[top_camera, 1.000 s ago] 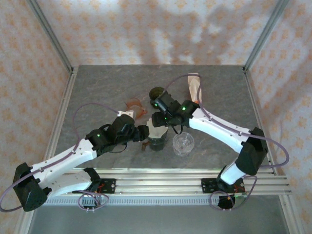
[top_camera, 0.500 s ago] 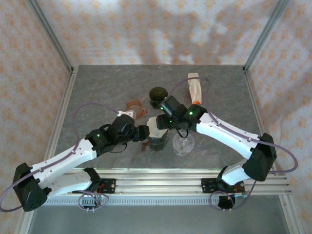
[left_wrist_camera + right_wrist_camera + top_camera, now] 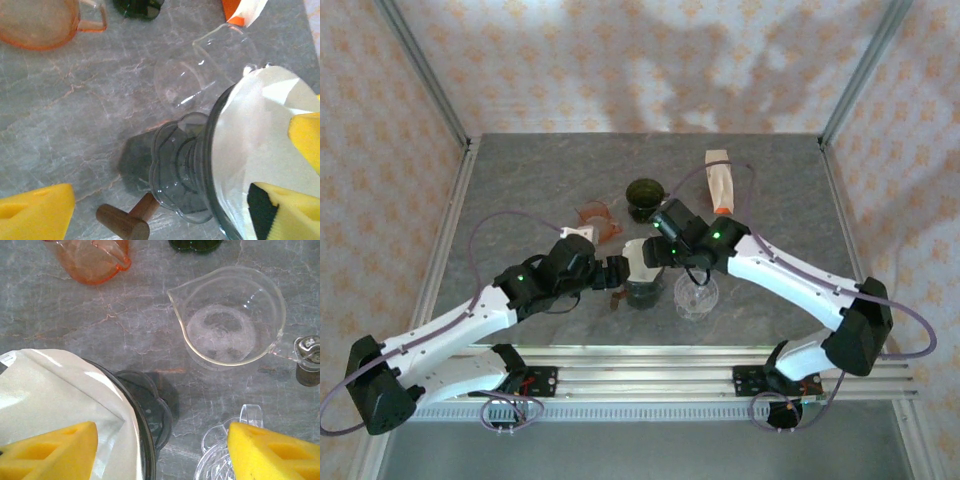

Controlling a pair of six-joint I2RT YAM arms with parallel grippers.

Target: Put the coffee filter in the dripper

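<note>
Poised over filter seated in dripper with parted right gripper; flanking dripper on table with widely parted left gripper.

- Grey marbled table, dark glass dripper standing near its middle.
- Orange jug sits at the dripper's 10 o'clock.
- Dark green cup at 12.
- White-and-orange pack lying at 1.
- Clear glass just beside it at 3.

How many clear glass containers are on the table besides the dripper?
2: a spouted jug just beyond the dripper, and a ribbed cup right of it. Others may be hidden.
</note>
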